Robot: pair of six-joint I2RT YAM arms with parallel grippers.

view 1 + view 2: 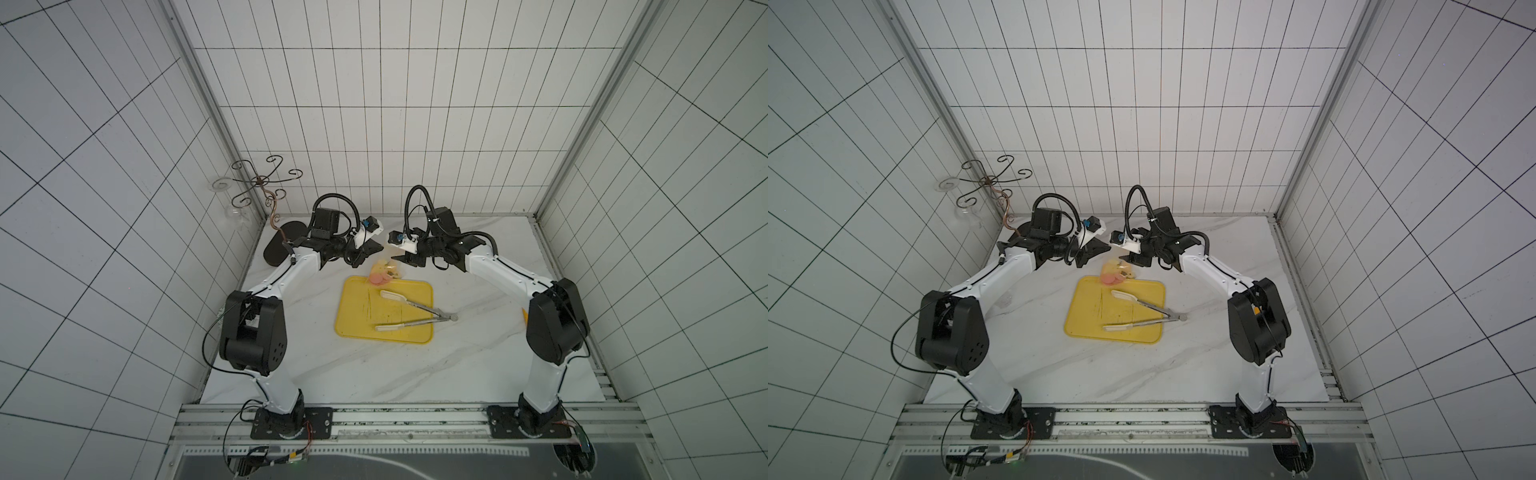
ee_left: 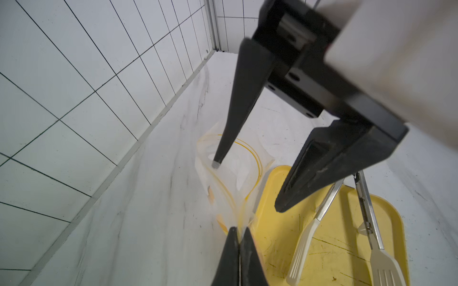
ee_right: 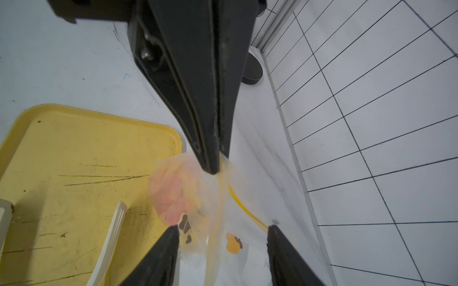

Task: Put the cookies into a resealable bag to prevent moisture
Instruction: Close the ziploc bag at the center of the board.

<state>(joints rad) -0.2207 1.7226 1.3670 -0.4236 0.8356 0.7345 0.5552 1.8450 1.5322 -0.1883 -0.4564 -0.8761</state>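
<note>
Film at one end of the mouth of the bag (image 3: 213, 218) was pinched flat between the closed fingers of the left gripper (image 3: 215, 170), beside the yellow zip strip (image 3: 244, 209). Facing it, the right gripper (image 3: 223, 227) had its fingers apart and clamped on nothing. They straddled the other end of the mouth. In the left wrist view one tip looked to be inside or against the opening, but we could not tell which.

Beneath both grippers the bag sagged toward the nearest rim of the tray (image 3: 62, 138); whether it rested there we could not tell. The cookies (image 3: 171, 198) lay pooled inside the bag, just under the left gripper's tip. Farther out, the tongs (image 1: 415, 309) lay on the tray.

We judged the bag light, limp and slippery, a thin film likely to crumple or slide out of a shallow pinch, with the cookies its only weight. The zip strip seemed the stiffest part. We judged its free end, across from the left gripper and above the cookies, the best place to take hold, since we took the cookies to be brittle under a squeeze.
</note>
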